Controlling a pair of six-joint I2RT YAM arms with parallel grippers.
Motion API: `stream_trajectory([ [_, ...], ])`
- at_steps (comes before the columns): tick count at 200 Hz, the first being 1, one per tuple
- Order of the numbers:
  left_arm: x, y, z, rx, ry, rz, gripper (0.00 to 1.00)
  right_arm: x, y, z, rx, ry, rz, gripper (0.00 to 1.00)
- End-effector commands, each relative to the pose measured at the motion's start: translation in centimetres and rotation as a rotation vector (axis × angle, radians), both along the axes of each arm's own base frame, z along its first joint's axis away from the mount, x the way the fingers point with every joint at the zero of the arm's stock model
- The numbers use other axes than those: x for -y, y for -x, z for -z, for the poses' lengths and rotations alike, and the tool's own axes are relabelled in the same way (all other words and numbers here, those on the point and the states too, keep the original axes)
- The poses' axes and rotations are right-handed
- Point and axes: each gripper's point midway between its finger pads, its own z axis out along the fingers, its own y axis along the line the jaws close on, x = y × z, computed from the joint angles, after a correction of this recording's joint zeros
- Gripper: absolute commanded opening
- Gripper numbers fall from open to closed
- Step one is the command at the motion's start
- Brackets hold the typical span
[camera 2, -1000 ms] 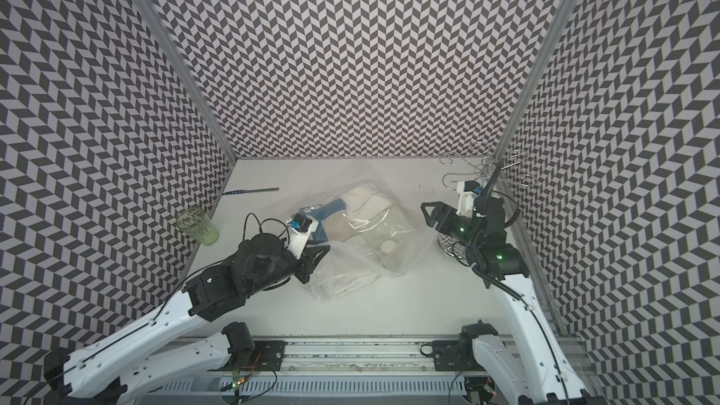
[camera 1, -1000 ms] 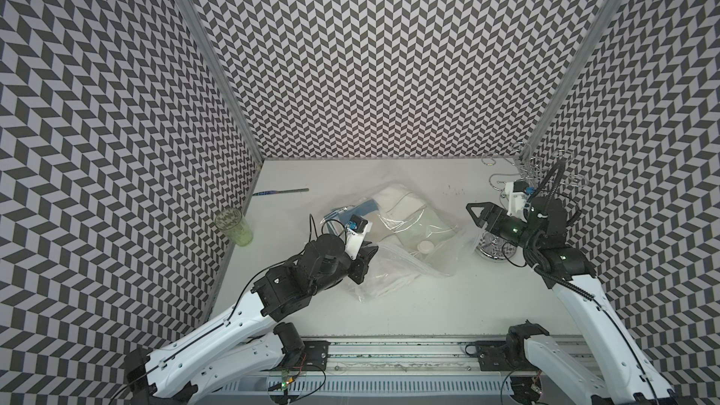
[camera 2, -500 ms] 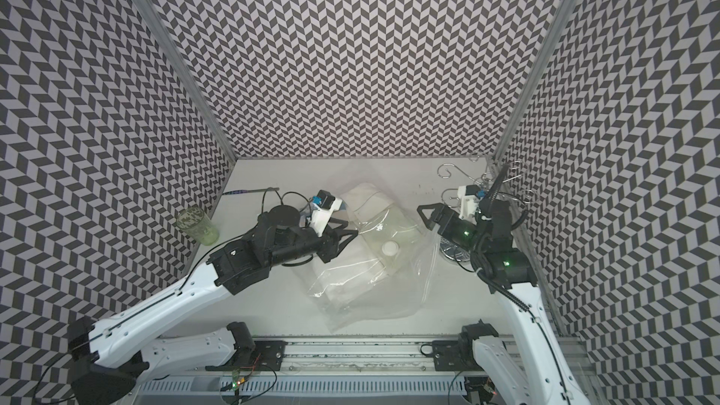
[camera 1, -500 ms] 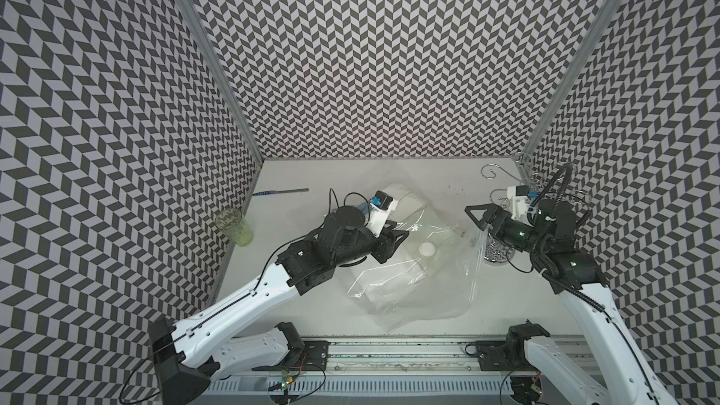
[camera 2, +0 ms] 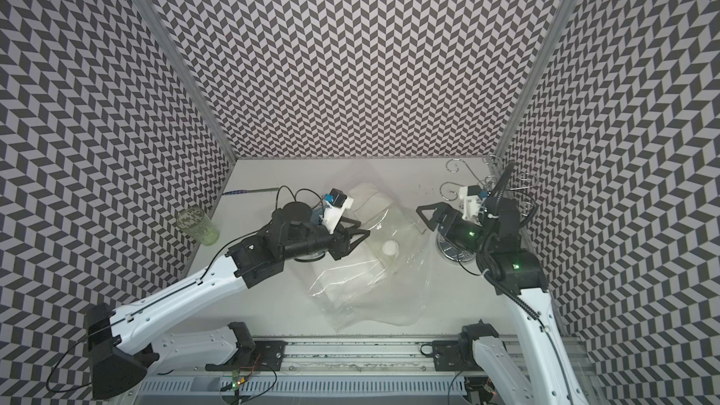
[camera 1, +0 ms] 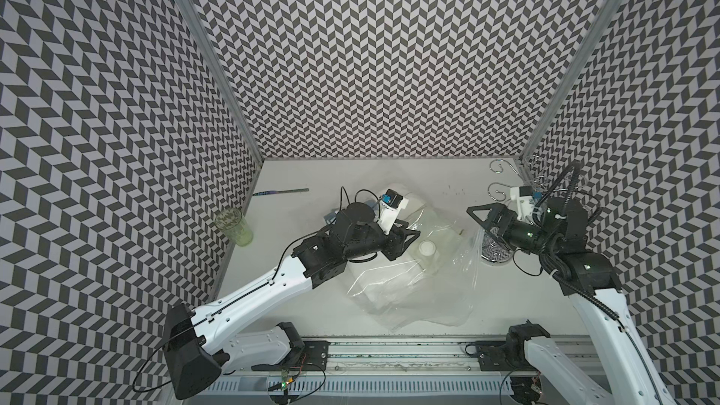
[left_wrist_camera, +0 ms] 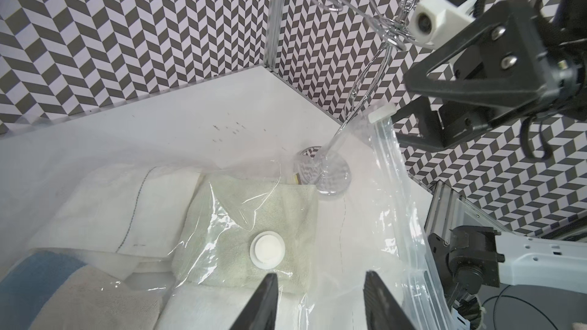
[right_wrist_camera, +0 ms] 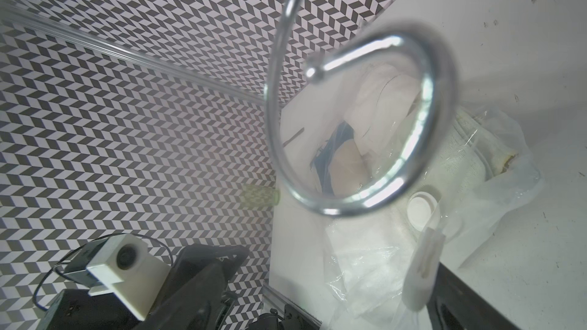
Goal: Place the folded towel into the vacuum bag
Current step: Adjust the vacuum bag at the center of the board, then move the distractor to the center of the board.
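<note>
The vacuum bag point(camera 1: 409, 298) lies crumpled in the middle of the table, its round white valve cap point(camera 1: 427, 247) facing up. Through its plastic a folded pale-green towel point(left_wrist_camera: 241, 217) shows under the cap point(left_wrist_camera: 267, 250). My left gripper point(camera 1: 409, 247) hovers open just beside the cap, with nothing between its fingers point(left_wrist_camera: 270, 300). The bag's zip strip point(left_wrist_camera: 392, 166) rises towards my right gripper point(camera 1: 477, 224), which stands wide open. The white zip clip point(left_wrist_camera: 382, 112) sits right by its lower finger; I cannot tell whether they touch.
A wire hook stand point(camera 1: 495, 255) stands right behind the right gripper, and one hook point(right_wrist_camera: 359, 122) hangs close to the right wrist camera. More folded cloths point(left_wrist_camera: 127, 204) lie inside the bag. A green glass point(camera 1: 233, 225) stands by the left wall, a thin tool point(camera 1: 280, 192) at the back.
My left arm has moved from the bag's near-left side to beside the valve cap, and its jaws have widened. The right gripper has opened wider. The bag has spread towards the front edge.
</note>
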Motion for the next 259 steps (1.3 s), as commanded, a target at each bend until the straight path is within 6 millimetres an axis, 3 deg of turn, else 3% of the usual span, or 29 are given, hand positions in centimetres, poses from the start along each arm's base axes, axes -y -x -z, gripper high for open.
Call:
stream_trajectory([
  [1,0.2,0.1,-0.5,0.007,0.039,0.013,0.47,0.3,0.2,-2.7,0.117,0.080,-0.013,0.99],
  [27,0.0,0.0,0.4,-0.001,0.020,0.003,0.47,0.3,0.2,-4.3,0.169,0.095,-0.020,0.96],
  [63,-0.3,-0.2,2.9,-0.042,0.004,-0.023,0.46,-1.2,1.1,-5.1,0.184,0.087,-0.072,0.75],
  [83,-0.7,-1.0,5.2,-0.087,0.000,-0.069,0.46,-2.8,1.9,-3.9,0.153,0.079,-0.104,0.57],
  [98,-1.1,-1.8,7.2,-0.132,0.001,-0.112,0.45,-4.4,2.6,-1.8,0.111,0.108,-0.115,0.48],
  [124,-1.7,-2.6,9.2,-0.198,0.027,-0.143,0.44,-6.8,3.4,0.0,0.122,0.158,-0.109,0.48],
  [171,-2.0,-2.8,9.2,-0.190,0.008,-0.147,0.44,-9.0,1.7,1.0,0.123,0.353,-0.176,0.52],
  [190,-3.6,-3.9,9.7,-0.197,0.001,-0.211,0.44,-11.1,2.3,4.6,0.062,0.466,-0.236,0.52],
  [213,-8.0,-7.0,10.0,-0.235,0.024,-0.378,0.44,-12.0,3.7,11.0,-0.024,0.645,-0.198,0.53],
  [232,-10.7,-8.4,9.8,-0.246,0.039,-0.455,0.43,-10.1,3.8,15.1,-0.080,0.740,-0.054,0.54],
  [259,-11.8,-8.7,10.1,-0.262,0.051,-0.473,0.44,-5.9,3.5,19.9,-0.159,0.797,0.187,0.58],
])
